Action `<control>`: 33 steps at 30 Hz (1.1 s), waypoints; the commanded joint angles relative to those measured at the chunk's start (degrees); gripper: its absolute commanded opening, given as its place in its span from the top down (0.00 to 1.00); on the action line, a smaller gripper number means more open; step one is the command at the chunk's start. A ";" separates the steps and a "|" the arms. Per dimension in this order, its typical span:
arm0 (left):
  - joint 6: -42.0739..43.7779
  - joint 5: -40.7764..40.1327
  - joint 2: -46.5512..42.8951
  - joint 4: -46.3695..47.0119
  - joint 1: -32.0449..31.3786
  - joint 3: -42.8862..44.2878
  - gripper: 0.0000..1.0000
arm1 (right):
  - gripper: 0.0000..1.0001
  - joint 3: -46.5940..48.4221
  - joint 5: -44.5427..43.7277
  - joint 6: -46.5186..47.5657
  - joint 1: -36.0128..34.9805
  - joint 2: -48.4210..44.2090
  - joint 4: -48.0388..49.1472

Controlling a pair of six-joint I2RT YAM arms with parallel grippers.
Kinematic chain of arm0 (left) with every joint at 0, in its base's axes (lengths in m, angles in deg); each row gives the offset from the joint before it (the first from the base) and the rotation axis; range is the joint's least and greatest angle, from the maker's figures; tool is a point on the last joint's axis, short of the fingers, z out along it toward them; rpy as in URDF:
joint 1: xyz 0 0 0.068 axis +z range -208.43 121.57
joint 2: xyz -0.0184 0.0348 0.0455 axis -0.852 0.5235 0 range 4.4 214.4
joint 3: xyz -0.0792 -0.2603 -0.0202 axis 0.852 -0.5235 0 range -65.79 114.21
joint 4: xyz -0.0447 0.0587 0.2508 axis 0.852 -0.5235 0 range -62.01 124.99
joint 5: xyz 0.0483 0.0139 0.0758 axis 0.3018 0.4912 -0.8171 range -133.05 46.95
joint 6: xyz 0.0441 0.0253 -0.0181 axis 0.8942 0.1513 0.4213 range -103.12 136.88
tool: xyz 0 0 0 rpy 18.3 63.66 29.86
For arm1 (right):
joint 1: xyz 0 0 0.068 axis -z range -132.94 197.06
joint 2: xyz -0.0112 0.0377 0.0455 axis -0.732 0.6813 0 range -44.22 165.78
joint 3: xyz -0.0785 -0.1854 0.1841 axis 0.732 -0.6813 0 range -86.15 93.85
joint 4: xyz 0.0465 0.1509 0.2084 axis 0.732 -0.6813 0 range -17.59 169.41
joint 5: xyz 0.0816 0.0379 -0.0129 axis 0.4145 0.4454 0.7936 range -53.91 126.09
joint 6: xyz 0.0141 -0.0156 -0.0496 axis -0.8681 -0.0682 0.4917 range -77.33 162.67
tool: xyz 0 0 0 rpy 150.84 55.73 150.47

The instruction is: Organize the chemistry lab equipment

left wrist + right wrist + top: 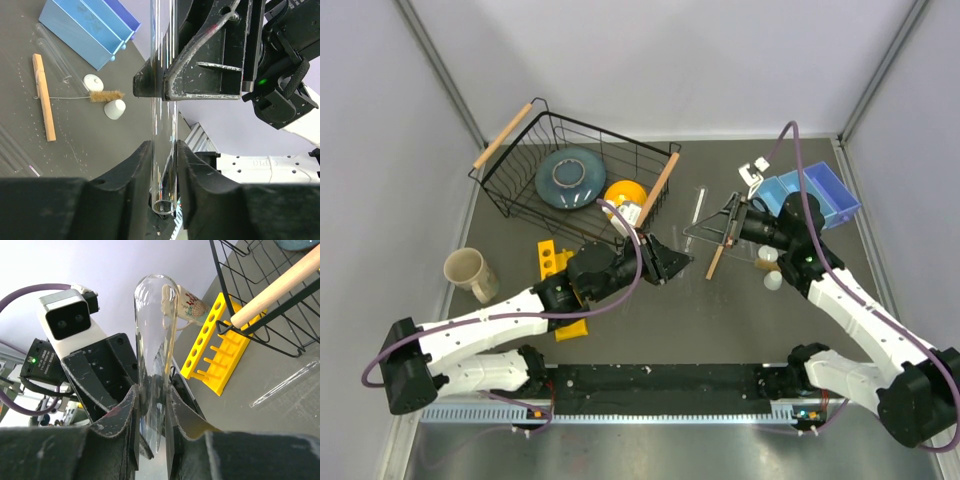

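Note:
A slim clear glass tube (162, 120) is held in the air between both grippers. My left gripper (162, 150) is opening around its open end. My right gripper (152, 395) is shut on it below its rounded end (154, 295). In the top view the two grippers (670, 262) (692, 232) meet at the table's middle. On the table lie a pale wooden stick (44, 97), a small brown brush (106, 95) and two white round pieces (93, 82) (115, 109). A second clear tube (55, 57) lies beside the stick.
A blue box (810, 195) stands at the back right. The yellow rack (560, 285) lies under my left arm, with a beige mug (468, 272) to its left. The black wire basket (520, 190) at the back left holds a plate (570, 178) and a yellow dome (625, 195).

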 commanded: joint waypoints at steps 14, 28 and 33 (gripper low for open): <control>6.12 15.07 -16.61 -26.90 12.34 3.95 0.02 | 0.97 -4.11 7.21 31.38 -2.79 -6.40 -11.19; 10.51 26.60 1.32 -25.24 13.49 15.64 0.08 | 0.96 -3.93 14.16 43.35 -6.14 -5.87 -18.50; 10.33 27.48 4.40 -22.79 12.97 17.23 0.17 | 0.96 -4.37 14.77 43.44 -6.49 -5.79 -18.23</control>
